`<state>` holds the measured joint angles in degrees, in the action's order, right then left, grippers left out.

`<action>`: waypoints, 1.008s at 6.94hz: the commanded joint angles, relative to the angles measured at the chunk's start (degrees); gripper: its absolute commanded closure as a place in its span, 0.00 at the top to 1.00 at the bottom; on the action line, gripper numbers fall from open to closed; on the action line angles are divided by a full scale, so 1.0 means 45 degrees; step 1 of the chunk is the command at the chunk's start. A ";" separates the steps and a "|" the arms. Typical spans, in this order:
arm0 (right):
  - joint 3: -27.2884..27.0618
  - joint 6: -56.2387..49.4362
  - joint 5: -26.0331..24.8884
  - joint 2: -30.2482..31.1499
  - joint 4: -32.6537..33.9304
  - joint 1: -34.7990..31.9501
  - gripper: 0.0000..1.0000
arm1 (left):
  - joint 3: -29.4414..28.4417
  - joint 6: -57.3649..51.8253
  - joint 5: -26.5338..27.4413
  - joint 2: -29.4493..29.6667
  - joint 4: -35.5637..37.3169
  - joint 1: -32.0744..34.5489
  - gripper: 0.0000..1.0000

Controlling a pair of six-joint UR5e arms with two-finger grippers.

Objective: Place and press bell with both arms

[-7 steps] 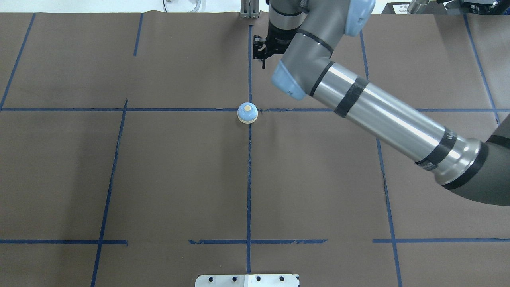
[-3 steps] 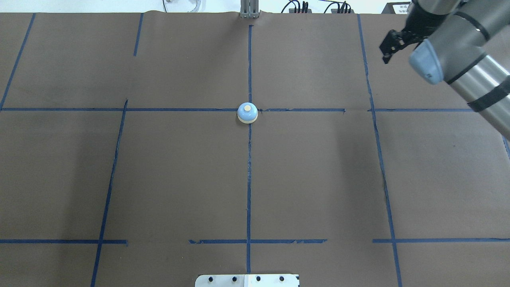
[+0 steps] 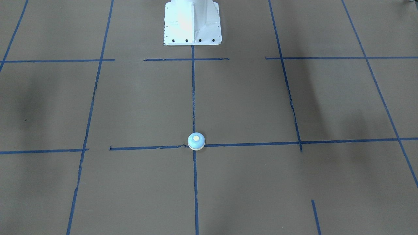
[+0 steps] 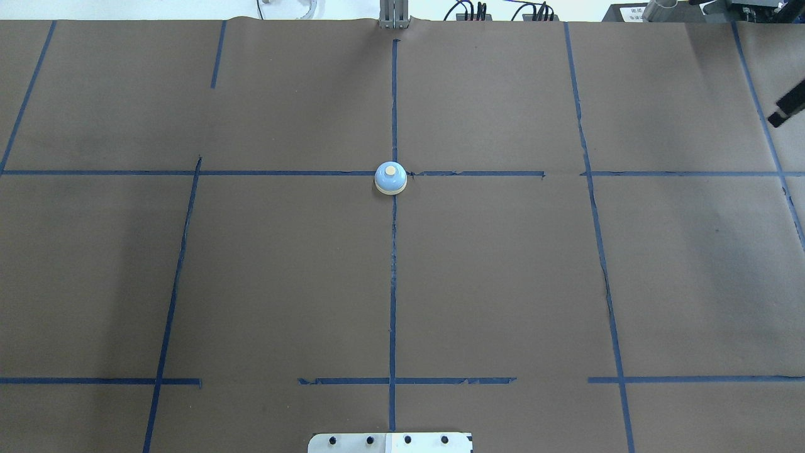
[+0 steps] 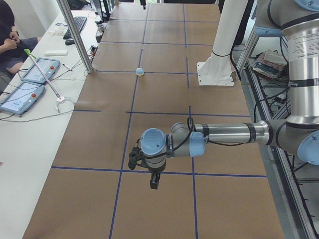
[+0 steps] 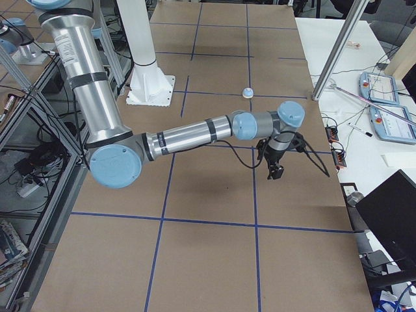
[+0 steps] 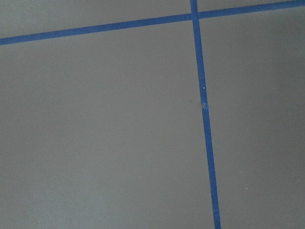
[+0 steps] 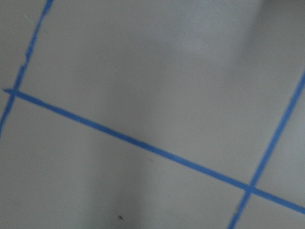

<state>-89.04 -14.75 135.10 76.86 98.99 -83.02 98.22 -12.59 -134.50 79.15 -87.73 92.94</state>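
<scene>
**Bell placed, both arms away**

The bell point(image 4: 390, 178) sits upright on the crossing of the blue tape lines point(image 4: 394, 283), mid-table, with nothing touching it. The left gripper point(image 5: 154, 183) and the right gripper point(image 6: 275, 171) hang over the brown paper point(image 4: 283, 270), well apart from the bell (fingers spread or pressed together, I cannot tell). Placing seems done. A press needs one gripper centred above the cream button point(image 4: 390, 170), then straight down.

Overhead, front opposed, steep, sharing bell point(image 4: 390, 178); side views lengthwise; wrist views close, downward.
</scene>
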 commanded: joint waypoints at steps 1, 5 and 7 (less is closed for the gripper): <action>0.0020 -0.1606 0.0271 0.2285 0.0013 -0.2556 1.00 | 0.0164 -0.0016 -0.0033 -0.0340 -0.0054 0.0011 1.00; -0.1267 0.1343 0.0115 0.3565 -0.0181 -0.2650 1.00 | 0.1083 -0.0016 0.0064 -0.1124 -0.0055 0.0011 1.00; -0.1444 0.1364 -0.0334 0.3486 -0.0182 -0.2118 1.00 | 0.1103 -0.0016 0.0065 -0.1124 -0.0074 -0.0008 1.00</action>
<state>-94.98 -9.02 134.43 92.66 98.20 -93.86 103.11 -12.66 -134.22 74.14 -88.04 92.94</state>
